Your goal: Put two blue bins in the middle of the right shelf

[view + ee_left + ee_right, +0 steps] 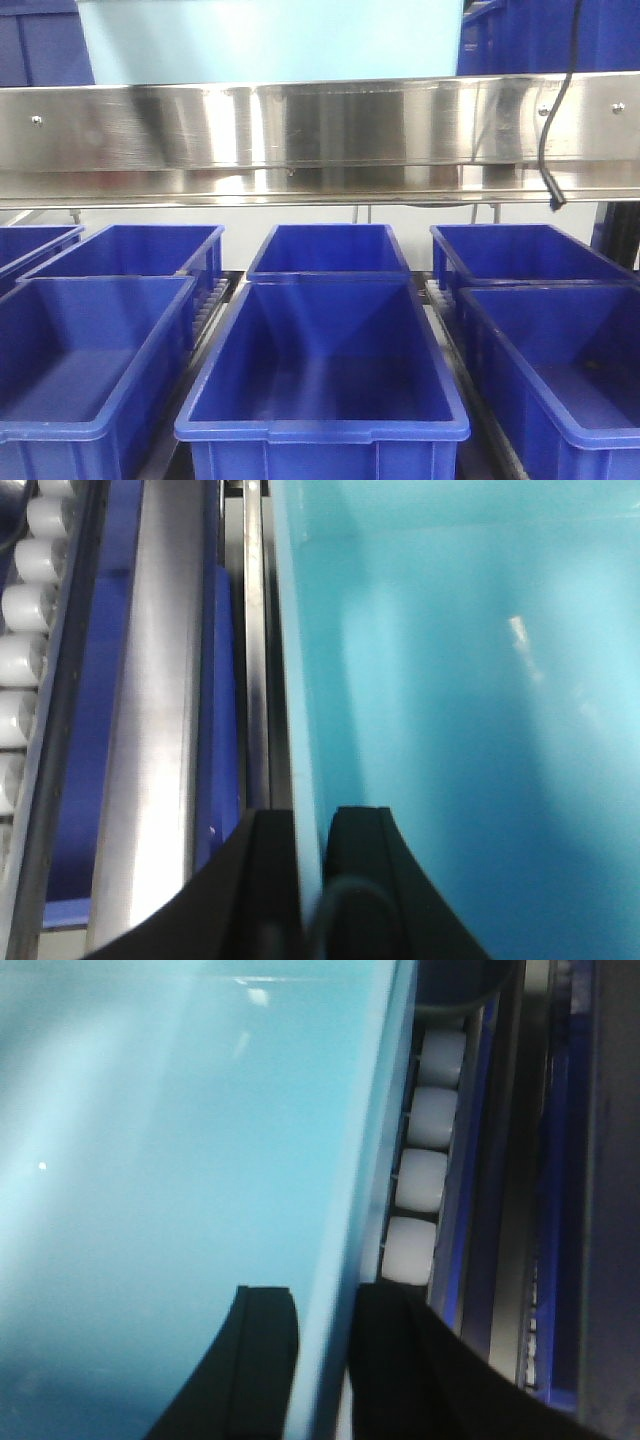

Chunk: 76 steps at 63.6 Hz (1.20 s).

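Note:
A light blue bin (270, 40) sits at the top of the front view, above the steel shelf rail (320, 135). In the left wrist view my left gripper (310, 825) is shut on the bin's left wall (300, 680), one black finger on each side. The bin's pale inside (470, 730) fills the right of that view. My right gripper (325, 1305) is shut on the right wall (360, 1160) of the same bin (150, 1160), one finger inside and one outside. Neither gripper shows in the front view.
Several dark blue bins stand in rows below the rail, the nearest in the middle (322, 380). White rollers (420, 1170) line the shelf beside the bin's right wall. A black cable (548, 150) hangs at the right.

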Tool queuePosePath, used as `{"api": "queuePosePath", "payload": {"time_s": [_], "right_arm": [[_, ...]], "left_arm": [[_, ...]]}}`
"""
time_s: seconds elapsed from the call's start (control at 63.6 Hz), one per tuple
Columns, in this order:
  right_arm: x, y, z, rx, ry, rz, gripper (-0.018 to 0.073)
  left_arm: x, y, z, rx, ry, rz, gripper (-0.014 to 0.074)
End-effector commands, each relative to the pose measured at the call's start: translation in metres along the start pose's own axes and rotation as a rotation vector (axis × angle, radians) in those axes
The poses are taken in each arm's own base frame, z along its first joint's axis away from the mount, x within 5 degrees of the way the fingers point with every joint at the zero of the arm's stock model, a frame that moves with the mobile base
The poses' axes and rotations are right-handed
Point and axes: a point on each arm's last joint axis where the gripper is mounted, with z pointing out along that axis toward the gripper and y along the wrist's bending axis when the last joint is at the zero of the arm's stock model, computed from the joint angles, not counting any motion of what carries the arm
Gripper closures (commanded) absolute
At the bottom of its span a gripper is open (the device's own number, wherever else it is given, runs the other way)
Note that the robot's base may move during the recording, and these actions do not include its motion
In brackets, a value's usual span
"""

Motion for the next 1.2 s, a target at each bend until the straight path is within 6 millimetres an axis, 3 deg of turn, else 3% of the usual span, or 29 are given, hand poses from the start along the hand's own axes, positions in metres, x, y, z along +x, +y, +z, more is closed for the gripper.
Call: {"api": "queuePosePath", "payload": {"time_s": [0.0, 0.377, 0.519, 1.179], "right_arm": [[-0.017, 0.02, -0.042, -0.094, -0.216, -0.012, 0.0712], [-0.04, 0.033, -0.125, -0.133, -0.632, -0.09, 0.0712], [-0.044, 0.036, -0.147, -0.14, -0.744, -0.103, 0.0712], [-0.048, 0.036, -0.152, -0.146, -0.814, -0.099, 0.0712]], "left_arm": [[-0.011, -0.006, -0.032, 0.061, -0.14, -0.002, 0.0707], [-0.032, -0.004, -0.102, 0.117, -0.491, -0.019, 0.0707], [-0.038, -0.003, -0.123, 0.138, -0.613, -0.025, 0.0707], [-0.042, -0.002, -0.13, 0.136, -0.674, -0.02, 0.0707]]}}
